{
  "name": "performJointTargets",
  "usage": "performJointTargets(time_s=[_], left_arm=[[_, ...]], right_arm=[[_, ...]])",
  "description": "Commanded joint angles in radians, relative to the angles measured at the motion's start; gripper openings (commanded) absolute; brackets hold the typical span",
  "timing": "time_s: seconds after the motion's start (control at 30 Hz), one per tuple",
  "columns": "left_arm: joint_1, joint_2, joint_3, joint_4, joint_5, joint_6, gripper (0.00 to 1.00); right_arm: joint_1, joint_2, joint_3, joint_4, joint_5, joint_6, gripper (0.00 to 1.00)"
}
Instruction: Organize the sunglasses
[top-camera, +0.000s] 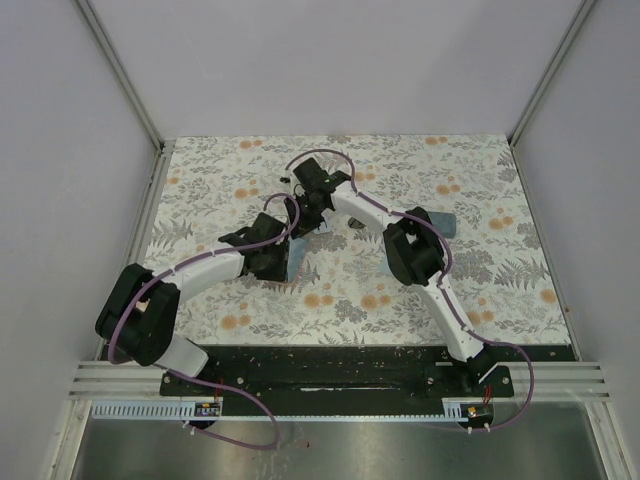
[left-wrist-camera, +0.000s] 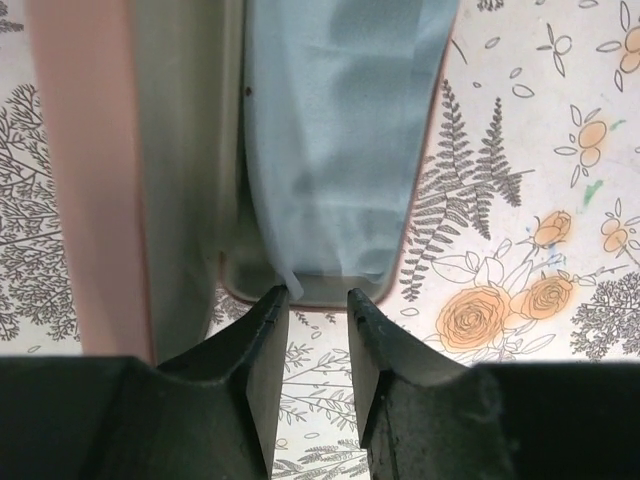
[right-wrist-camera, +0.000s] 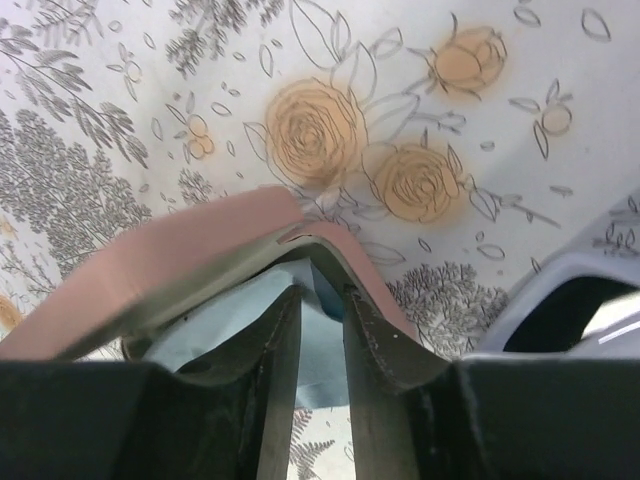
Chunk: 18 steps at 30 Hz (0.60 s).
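The sunglasses lie on the table just right of the grippers in the view from above. A pink case (left-wrist-camera: 90, 180) lies open, with a light blue cloth (left-wrist-camera: 330, 130) in its grey-lined tray. In the left wrist view my left gripper (left-wrist-camera: 318, 298) is open at the tray's near end, its tips just short of the rim and only tablecloth between them. My right gripper (right-wrist-camera: 322, 295) is open too, its fingers reaching under the curved edge of the pink case (right-wrist-camera: 180, 250), with the cloth (right-wrist-camera: 215, 325) behind the gap. From above, the left gripper (top-camera: 285, 258) and the right gripper (top-camera: 305, 222) meet at mid-table.
A grey-blue case (top-camera: 441, 222) lies right of the right arm's elbow. The floral tablecloth (top-camera: 500, 280) covers the table. White walls with metal posts (top-camera: 120, 70) close in the left, back and right sides.
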Motion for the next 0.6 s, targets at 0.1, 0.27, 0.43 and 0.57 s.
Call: performJointTargets(time_s=[0.1,0.27,0.43,0.57], left_arm=[[-0.047,-0.045,0.057,-0.041,-0.06,-0.018,0.37],[-0.086,-0.056,0.066,-0.041,-0.065,-0.034,0.37],[-0.1,-0.08,0.077,-0.041,-0.053,-0.038,0.37],[-0.1,-0.149,0.089,-0.043,-0.059,-0.037,0.37]], right_arm=[[0.002,-0.183,-0.106,0.055,0.101,0.024,0.34],[-0.018,-0.24,-0.168,0.102,0.102,0.071,0.36],[-0.053,-0.258,-0.177,0.111,0.189,0.132,0.41],[-0.073,-0.237,-0.136,0.089,0.295,0.172,0.47]])
